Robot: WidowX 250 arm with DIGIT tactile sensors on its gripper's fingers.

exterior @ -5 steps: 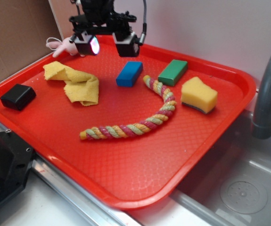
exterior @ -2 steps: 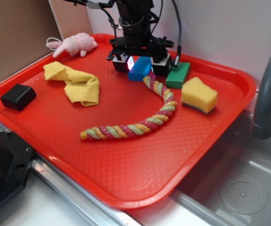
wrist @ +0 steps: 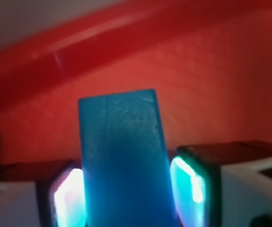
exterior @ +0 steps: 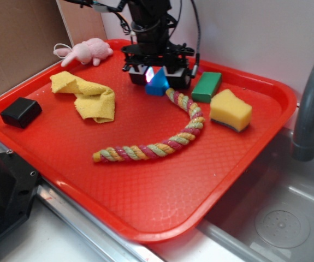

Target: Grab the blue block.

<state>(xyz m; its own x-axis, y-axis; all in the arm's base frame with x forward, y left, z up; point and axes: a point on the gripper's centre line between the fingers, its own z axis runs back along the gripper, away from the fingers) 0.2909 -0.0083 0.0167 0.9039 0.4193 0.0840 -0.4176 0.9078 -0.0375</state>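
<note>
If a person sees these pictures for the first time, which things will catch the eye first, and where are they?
The eye goes first to the gripper at the back of the red tray, its lit fingers on either side of the blue block. Next comes the striped rope curving across the middle of the tray, with the yellow sponge at its right and the crumpled yellow cloth at its left.

Exterior view: the gripper (exterior: 158,75) covers most of the blue block (exterior: 158,84); only a corner shows. The faucet (exterior: 309,103) is cut by the right edge. Wrist view: the block (wrist: 124,161) runs off the bottom edge, both fingers (wrist: 199,189) are cropped, the tray (wrist: 197,80) is blurred, and finger contact is unclear.
</note>
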